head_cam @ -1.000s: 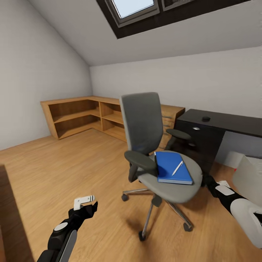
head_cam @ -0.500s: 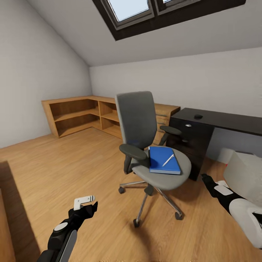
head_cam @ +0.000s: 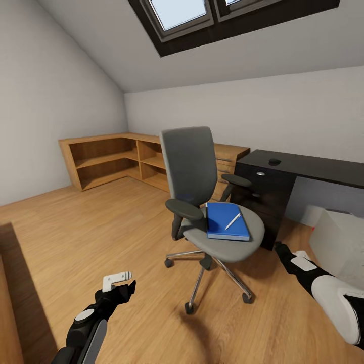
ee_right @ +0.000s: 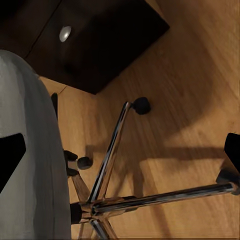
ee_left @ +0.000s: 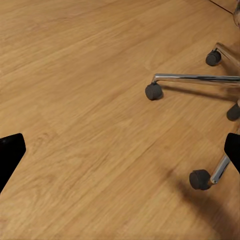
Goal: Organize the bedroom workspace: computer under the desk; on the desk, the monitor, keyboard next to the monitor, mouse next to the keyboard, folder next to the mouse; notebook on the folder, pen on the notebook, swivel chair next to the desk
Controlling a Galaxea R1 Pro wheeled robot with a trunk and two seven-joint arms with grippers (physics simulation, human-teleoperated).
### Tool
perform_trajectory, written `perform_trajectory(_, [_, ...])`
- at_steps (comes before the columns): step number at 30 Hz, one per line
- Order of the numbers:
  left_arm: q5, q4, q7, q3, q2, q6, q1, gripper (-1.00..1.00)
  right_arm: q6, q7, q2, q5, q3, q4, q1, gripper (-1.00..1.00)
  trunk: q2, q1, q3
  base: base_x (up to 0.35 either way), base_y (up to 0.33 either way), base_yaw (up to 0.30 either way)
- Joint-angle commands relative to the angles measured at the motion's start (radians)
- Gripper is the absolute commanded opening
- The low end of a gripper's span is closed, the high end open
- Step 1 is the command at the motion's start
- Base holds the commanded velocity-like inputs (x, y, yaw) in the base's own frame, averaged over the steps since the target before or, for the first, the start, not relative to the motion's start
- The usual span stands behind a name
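head view: desk [head_cam: 308, 167] cut off; both grippers spread wide, empty.

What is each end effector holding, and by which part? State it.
Nothing. The left end effector and right end effector are both open and empty; the folder lies on the chair.

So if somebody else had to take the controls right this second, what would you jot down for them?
Left end effector: open, empty, low over the wood floor.
Right end effector: open, empty, beside the seat of the grey fabric swivel chair.
The flat bright blue folder lies on that seat with the thin white pen on top.
A small dark mouse sits on the glossy black desk; the light grey boxy computer stands on the floor by it.
Done: nothing visibly moved.
Left: folder and pen to the desk, then the chair.
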Motion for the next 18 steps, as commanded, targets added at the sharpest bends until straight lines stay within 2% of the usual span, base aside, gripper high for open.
perform_trajectory(1, [0.011,-0.001,0.009,-0.001,0.000,0.004,0.000,1.00,0.002,0.001,0.002,0.002,-0.008,0.000,0.000,1.00,0.000,0.000,-0.001,-0.003,-0.001,0.000])
perform_trajectory(18, [0.011,-0.001,0.009,-0.001,-0.001,0.004,0.000,1.00,0.003,0.001,0.020,0.003,-0.007,0.005,0.000,1.00,0.000,0.000,-0.001,0.000,0.000,0.000])
